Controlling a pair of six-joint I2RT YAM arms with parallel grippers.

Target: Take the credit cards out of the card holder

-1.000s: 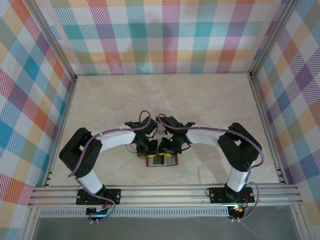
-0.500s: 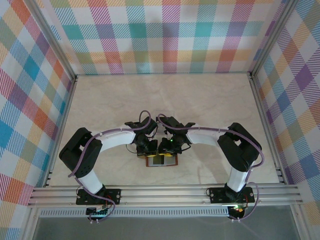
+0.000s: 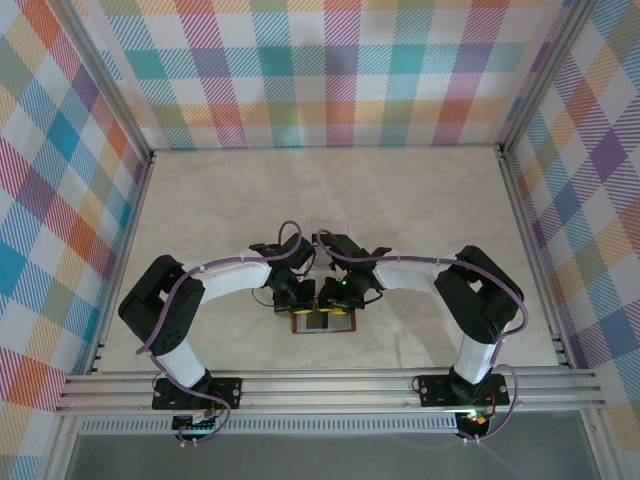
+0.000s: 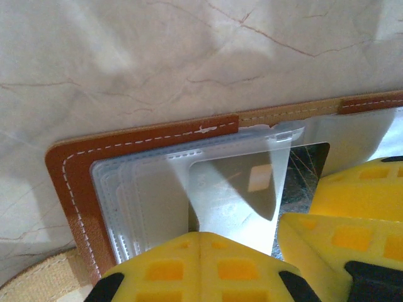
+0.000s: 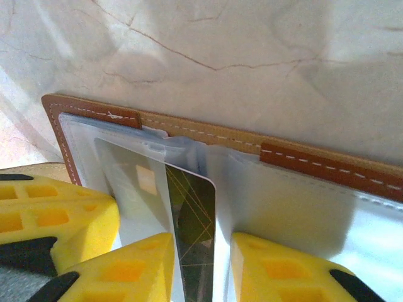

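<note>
The card holder [image 3: 323,322] lies open on the table, brown stitched border [image 4: 69,189] round stacked clear sleeves. My left gripper [image 3: 297,300] is shut [image 4: 200,242] on one clear sleeve, lifting it; the light grey part of a card with a gold chip [image 4: 242,189] shows inside it. The card's dark end with thin gold lines [image 5: 192,207] sticks out flat from the sleeve. My right gripper [image 5: 201,242] is open with this dark end between its yellow fingers [image 5: 135,267], touching the left one. The card's grey part [image 5: 135,182] sits just to its left.
The pale marble tabletop [image 3: 330,200] stretches behind the wallet, walled by checked panels. An aluminium rail [image 3: 330,385] runs along the near edge. Both wrists crowd together above the wallet, and the other gripper's yellow finger [image 4: 359,207] sits close beside each.
</note>
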